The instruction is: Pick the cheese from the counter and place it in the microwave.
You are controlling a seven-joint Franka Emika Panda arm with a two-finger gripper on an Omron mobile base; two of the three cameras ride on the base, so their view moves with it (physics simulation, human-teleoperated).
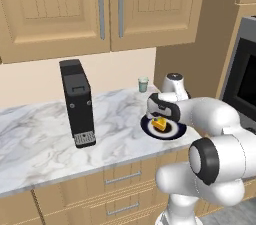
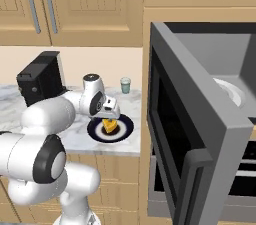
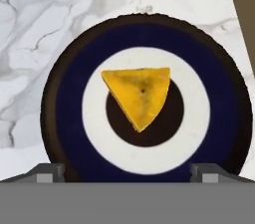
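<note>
Now tool (image 2: pixel 108 117) wide open just above cheese (image 3: pixel 138 95) on plate (image 3: pixel 64 103)

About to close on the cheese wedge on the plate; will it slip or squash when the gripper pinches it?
The cheese is a small wedge with slanted sides, so flat pads may squeeze it sideways. It looks solid, probably light and fairly stiff. It lies loose on the smooth plate, so it could slide if nudged; the open gripper hangs above it.
</note>
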